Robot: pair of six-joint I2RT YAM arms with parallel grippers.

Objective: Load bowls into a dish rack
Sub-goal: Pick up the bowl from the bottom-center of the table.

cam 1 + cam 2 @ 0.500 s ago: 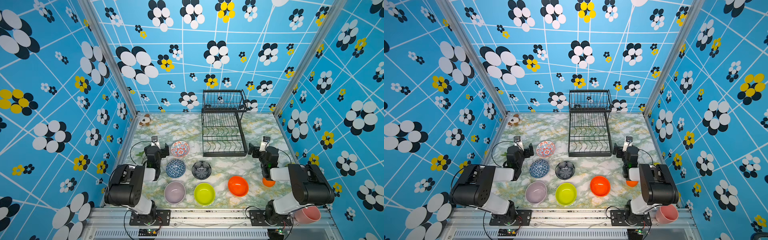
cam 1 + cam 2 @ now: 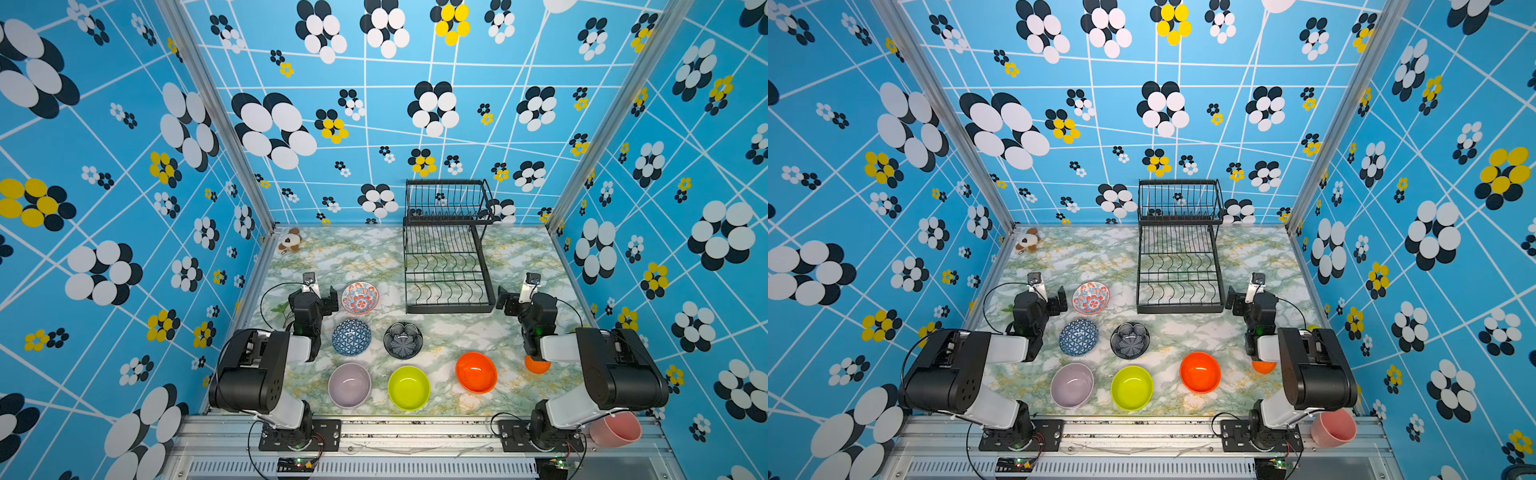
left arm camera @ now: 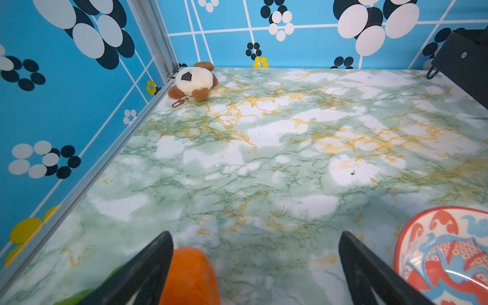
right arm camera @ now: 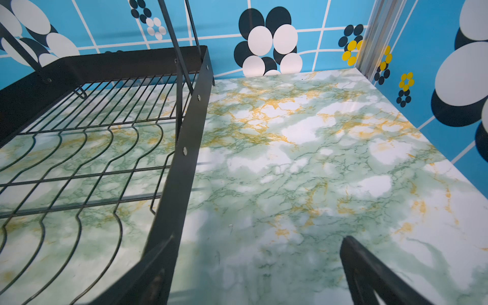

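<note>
Black wire two-tier dish rack (image 2: 451, 309) sits empty in the upper middle of the frame on the green marbled surface (image 2: 353, 257), slots facing the arms, I'd guess for easy drop-in. All six bowls are rim-up left of it or below it: red-blue floral bowl (image 2: 360, 297), blue geometric bowl (image 2: 351, 337), black bowl with a white flower (image 2: 402, 340), then lilac bowl (image 2: 349, 385), lime-green bowl (image 2: 408, 387) and orange bowl (image 2: 476, 372) along the bottom, probably so either arm can reach. Left end effector (image 3: 256, 266) and right end effector (image 4: 253, 272) are both spread wide, gripping nothing. The right one hovers just beside the rack's corner.
</note>
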